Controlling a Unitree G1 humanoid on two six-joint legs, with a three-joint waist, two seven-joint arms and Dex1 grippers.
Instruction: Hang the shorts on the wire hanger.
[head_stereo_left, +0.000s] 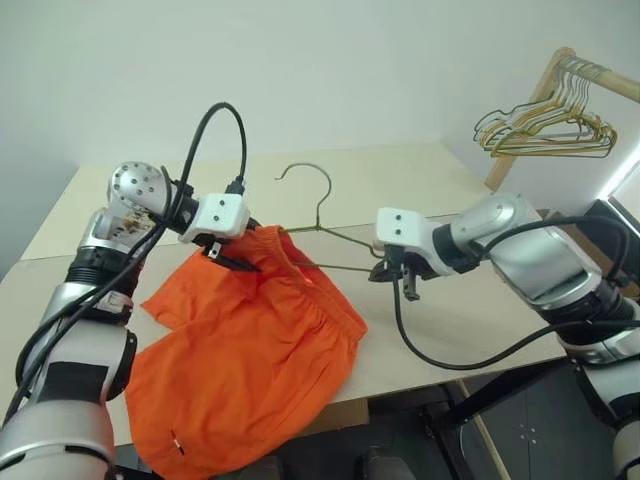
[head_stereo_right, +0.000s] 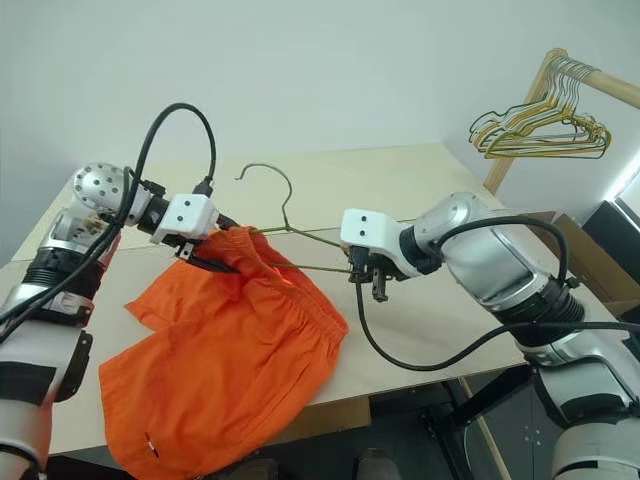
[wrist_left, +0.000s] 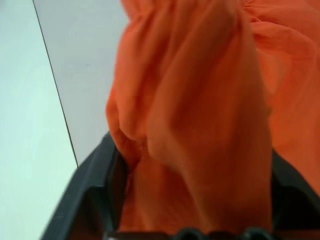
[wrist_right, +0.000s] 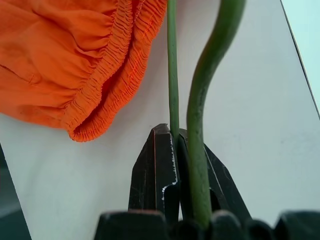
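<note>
The shorts (head_stereo_left: 250, 370) cover one end of the wire hanger (head_stereo_left: 330, 240) and hide one of the left gripper's (head_stereo_left: 232, 262) fingertips. Their lower hem runs off the picture's bottom edge.
</note>
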